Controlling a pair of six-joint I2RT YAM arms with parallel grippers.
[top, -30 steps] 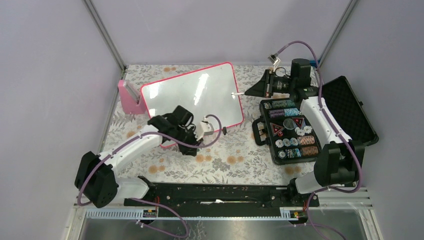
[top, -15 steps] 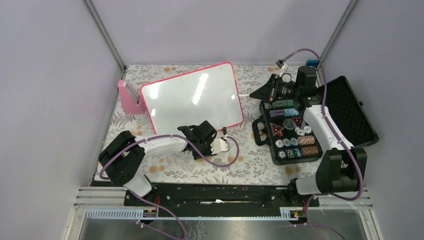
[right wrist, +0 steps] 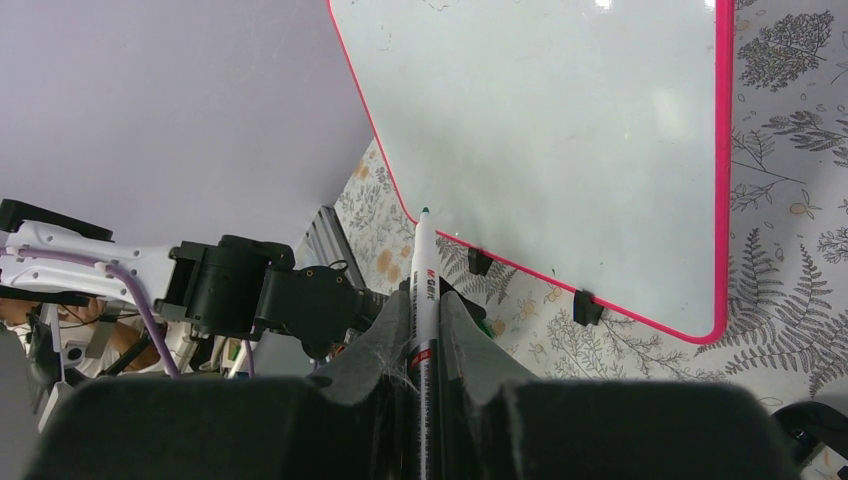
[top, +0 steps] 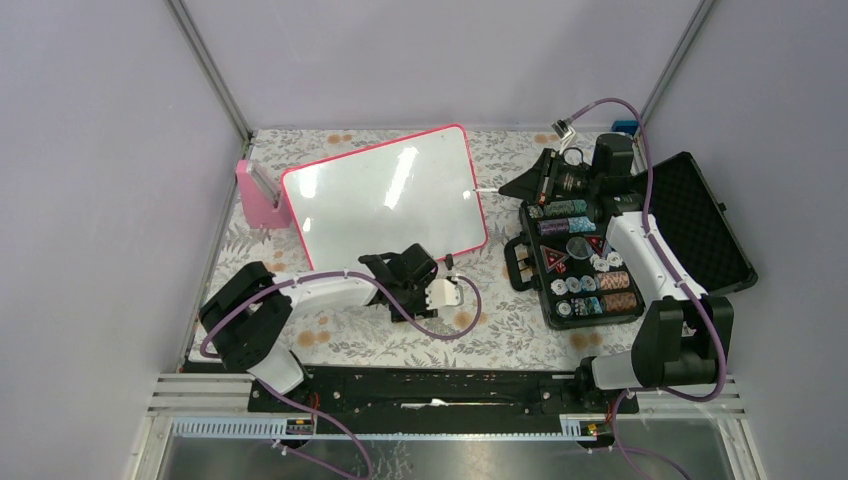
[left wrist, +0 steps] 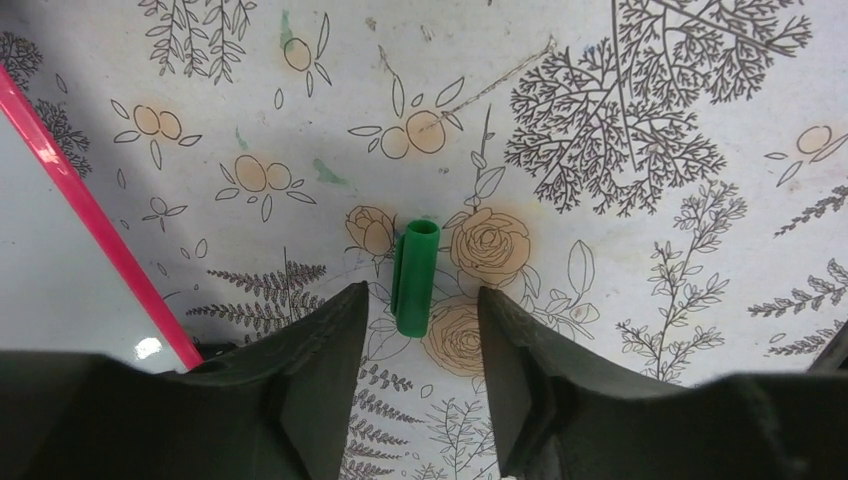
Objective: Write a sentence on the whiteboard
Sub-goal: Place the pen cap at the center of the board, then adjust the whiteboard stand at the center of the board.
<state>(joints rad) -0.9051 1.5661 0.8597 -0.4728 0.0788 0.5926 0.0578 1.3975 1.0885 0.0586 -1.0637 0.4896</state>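
Note:
The whiteboard [top: 385, 195], pink-framed and glossy, leans at the back left; its face [right wrist: 560, 120] is bare, with no sentence in view. My right gripper [top: 508, 187] [right wrist: 428, 295] is shut on a white marker [right wrist: 420, 270], uncapped, its teal tip hovering by the board's right edge. My left gripper [top: 445, 293] [left wrist: 420, 295] stands open low over the floral cloth, in front of the board's near corner. A green marker cap [left wrist: 415, 278] lies flat on the cloth just ahead of its fingertips, touching neither finger. The board's pink frame [left wrist: 90, 215] runs along the left of that view.
An open black case [top: 585, 262] of poker chips lies at the right, its foam lid [top: 700, 215] spread beyond. A pink holder [top: 255, 192] stands at the board's left end. Two black clips [right wrist: 480, 262] grip the board's frame.
My left arm swung from the board's lower edge out over the cloth, and its jaws opened, leaving the green cap lying there. The right arm shifted slightly, marker still held.

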